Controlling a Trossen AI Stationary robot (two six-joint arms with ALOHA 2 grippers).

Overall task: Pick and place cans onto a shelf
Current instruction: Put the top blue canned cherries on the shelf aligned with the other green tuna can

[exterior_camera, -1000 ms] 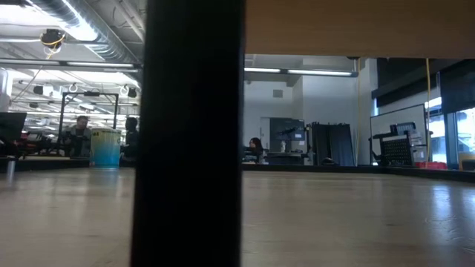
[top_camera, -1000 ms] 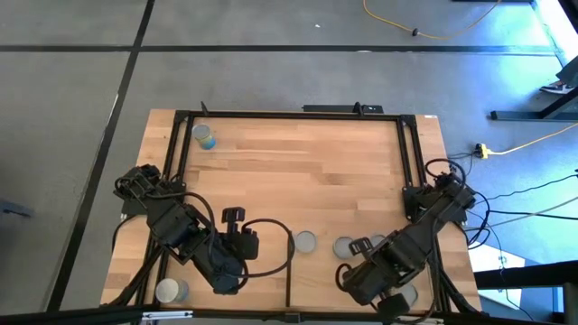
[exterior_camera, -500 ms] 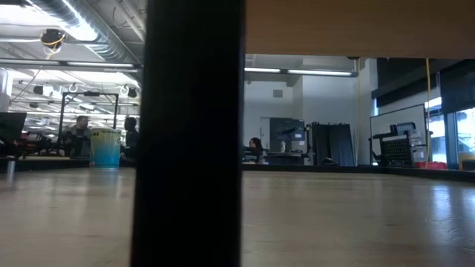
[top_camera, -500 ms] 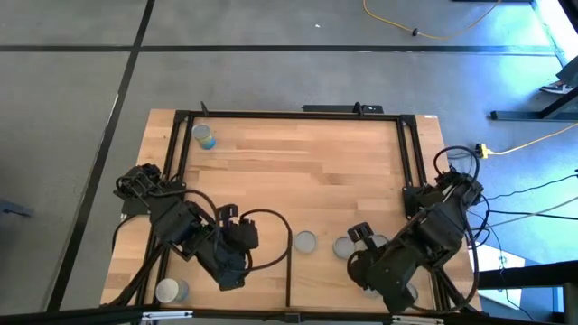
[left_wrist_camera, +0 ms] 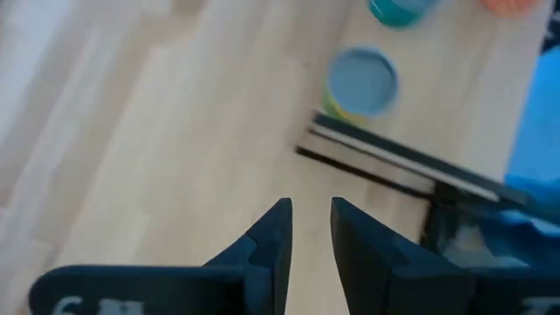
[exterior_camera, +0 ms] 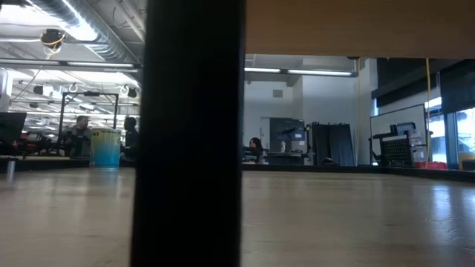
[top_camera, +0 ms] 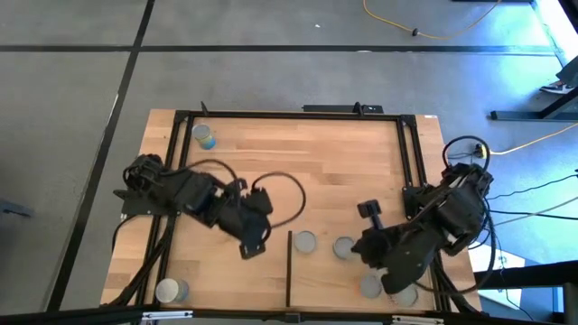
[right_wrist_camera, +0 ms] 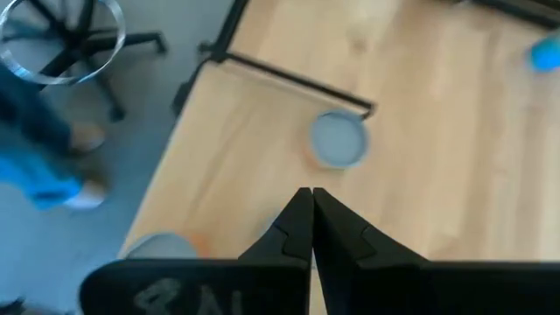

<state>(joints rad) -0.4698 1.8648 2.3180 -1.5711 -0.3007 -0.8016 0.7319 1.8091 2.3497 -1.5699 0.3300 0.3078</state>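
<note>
The shelf (top_camera: 321, 280), a pale wood panel with a thin dark edge strip (top_camera: 288, 271), fills the near right. Several grey-topped cans stand on it, among them one by the strip's far end (top_camera: 304, 241), also seen in both wrist views (left_wrist_camera: 361, 80) (right_wrist_camera: 339, 140), and one beside it (top_camera: 343, 246). Another can (top_camera: 203, 135) stands at the far left and one (top_camera: 172, 289) at the near left. My left gripper (top_camera: 253, 242) (left_wrist_camera: 311, 206) hovers left of the strip, slightly open and empty. My right gripper (top_camera: 359, 244) (right_wrist_camera: 306, 197) is shut and empty above the shelf.
Black frame rails (top_camera: 172, 181) (top_camera: 408, 171) run along the table's left and right sides. The table's middle and far part (top_camera: 298, 162) is bare wood. In the low view a wide dark post (exterior_camera: 189, 133) blocks the middle, and people sit far behind.
My left arm has swung from the near left toward the table's middle and far side, bringing its gripper close to the dark strip. My right arm has drawn back toward the table's right and far side, uncovering cans at the near right. The cans have stayed put.
</note>
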